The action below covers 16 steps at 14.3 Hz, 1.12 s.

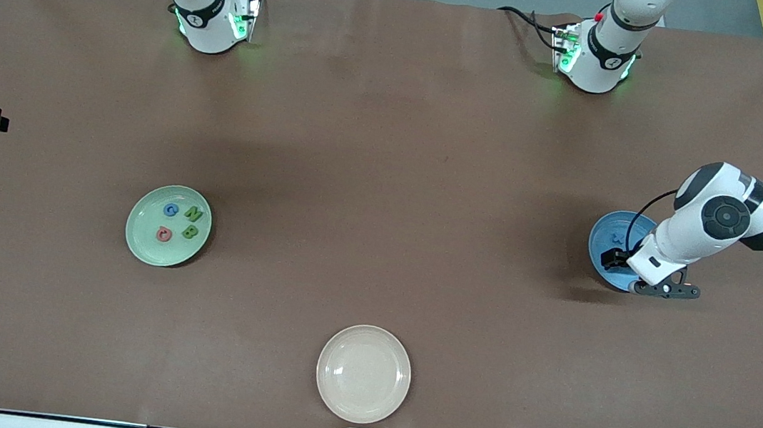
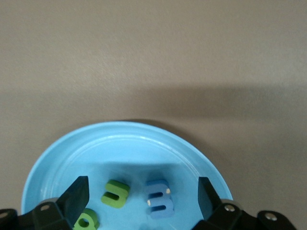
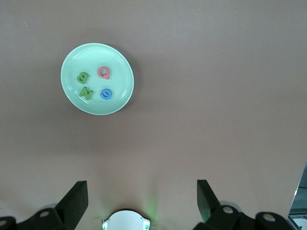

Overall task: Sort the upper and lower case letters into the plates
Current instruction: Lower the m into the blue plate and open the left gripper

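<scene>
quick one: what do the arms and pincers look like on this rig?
Both arms are glossy white with black joint bands and dark grey round joint caps; black cables run along them. Each base glows green. The left pincer and right pincer have black, wedge-shaped fingers on black bodies with small silver screws. The left arm's wrist in the front view carries a black bracket.

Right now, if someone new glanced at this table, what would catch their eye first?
Probably the left gripper, fingers open, low over the sky blue plate at the left arm's end, where green and blue letters lie. Next, the pale green plate toward the right arm's end, holding four colourful letters, and the bare cream plate nearest the front camera.
</scene>
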{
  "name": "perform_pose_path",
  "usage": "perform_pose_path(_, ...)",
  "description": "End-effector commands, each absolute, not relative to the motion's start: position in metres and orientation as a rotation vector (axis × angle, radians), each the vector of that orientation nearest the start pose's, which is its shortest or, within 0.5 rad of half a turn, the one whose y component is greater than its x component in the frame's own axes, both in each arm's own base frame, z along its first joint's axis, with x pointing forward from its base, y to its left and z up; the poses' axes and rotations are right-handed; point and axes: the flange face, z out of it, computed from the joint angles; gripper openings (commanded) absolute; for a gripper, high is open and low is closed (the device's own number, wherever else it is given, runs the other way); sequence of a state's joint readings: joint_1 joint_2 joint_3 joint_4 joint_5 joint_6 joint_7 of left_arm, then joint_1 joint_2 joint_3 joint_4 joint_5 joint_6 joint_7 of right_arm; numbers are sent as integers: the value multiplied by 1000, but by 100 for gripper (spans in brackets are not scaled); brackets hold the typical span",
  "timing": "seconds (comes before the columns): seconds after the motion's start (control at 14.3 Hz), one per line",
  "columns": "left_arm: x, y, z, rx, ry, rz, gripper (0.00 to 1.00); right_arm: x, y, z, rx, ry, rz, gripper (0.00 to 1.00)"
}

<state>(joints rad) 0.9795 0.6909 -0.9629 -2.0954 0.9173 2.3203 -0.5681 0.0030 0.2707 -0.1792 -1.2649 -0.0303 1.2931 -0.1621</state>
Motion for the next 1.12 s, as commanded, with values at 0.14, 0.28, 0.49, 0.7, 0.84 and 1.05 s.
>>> perform_pose_path(0.14, 593, 8, 257, -3140, 141, 18, 100, 586, -90, 608, -3134, 9, 338, 100)
perform_pose_path(0.28, 606, 8, 261, -3143, 92, 111, 100, 584, -99, 610, -3089, 33, 315, 100)
perform_pose_path(0.49, 607, -19, 265, -3180, 58, 187, 100, 580, -99, 619, -3105, 32, 273, 100)
perform_pose_path(0.7, 606, -42, 275, -3178, -34, 194, 100, 575, -93, 619, -3105, 15, 263, 100)
perform_pose_path(0.84, 603, -63, 285, -3189, -58, 193, 100, 566, -95, 617, -3102, 17, 236, 100)
perform_pose_path(1.05, 600, -78, 309, -3204, -82, 190, 100, 554, -94, 616, -3097, 16, 220, 100)
